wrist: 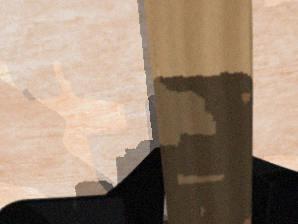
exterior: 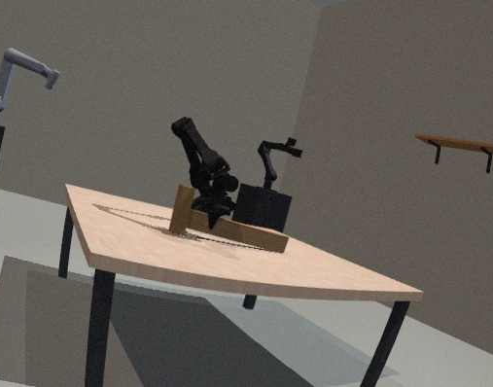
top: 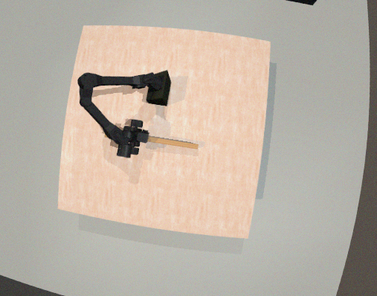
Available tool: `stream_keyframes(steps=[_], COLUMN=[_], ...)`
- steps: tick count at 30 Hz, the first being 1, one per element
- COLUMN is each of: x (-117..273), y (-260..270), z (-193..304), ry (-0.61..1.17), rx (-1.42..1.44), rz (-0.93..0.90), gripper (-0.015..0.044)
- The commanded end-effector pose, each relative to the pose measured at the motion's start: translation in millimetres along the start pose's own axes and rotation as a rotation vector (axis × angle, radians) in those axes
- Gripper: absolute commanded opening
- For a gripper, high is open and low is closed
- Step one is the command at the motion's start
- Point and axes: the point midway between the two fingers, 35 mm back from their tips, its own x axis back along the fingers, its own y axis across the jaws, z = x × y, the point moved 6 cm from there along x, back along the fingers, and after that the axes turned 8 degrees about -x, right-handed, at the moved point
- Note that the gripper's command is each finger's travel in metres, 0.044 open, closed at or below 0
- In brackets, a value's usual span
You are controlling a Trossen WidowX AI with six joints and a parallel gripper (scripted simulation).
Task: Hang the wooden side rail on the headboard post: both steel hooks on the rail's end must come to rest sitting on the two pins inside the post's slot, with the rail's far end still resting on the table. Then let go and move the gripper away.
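Observation:
The wooden side rail stands on edge. Its far end rests on the table, and its post-side end is raised, with a gap to its shadow below. My gripper is shut on the rail near its post-side end, with one black finger on each side. The upright headboard post stands at that end. In the exterior view the rail's end meets or overlaps the post's edge; whether they touch cannot be told. The arm covers the post in the top view. The hooks, slot and pins are hidden.
The table bears my arm's dark base, off to one side of the rail. Behind the table in the exterior view are another black arm on a dark pedestal, a grey arm at left and a wall shelf.

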Motion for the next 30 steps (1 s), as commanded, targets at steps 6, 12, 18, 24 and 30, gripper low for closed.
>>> stream_keyframes(steps=[6, 12, 18, 24, 30], x=[1.3, 0.3, -0.7, -1.7, -2.7], y=[-1.5, -1.5, -1.5, -1.5, -1.5], z=[1.5, 1.5, 1.5, 1.5, 1.5], ry=[0.002, 0.002, 0.002, 0.002, 0.002], rx=[-0.004, -0.004, -0.004, -0.004, -0.004], rz=[0.013, 0.013, 0.013, 0.013, 0.013], gripper=[0.0, 0.0, 0.0, 0.0, 0.0])
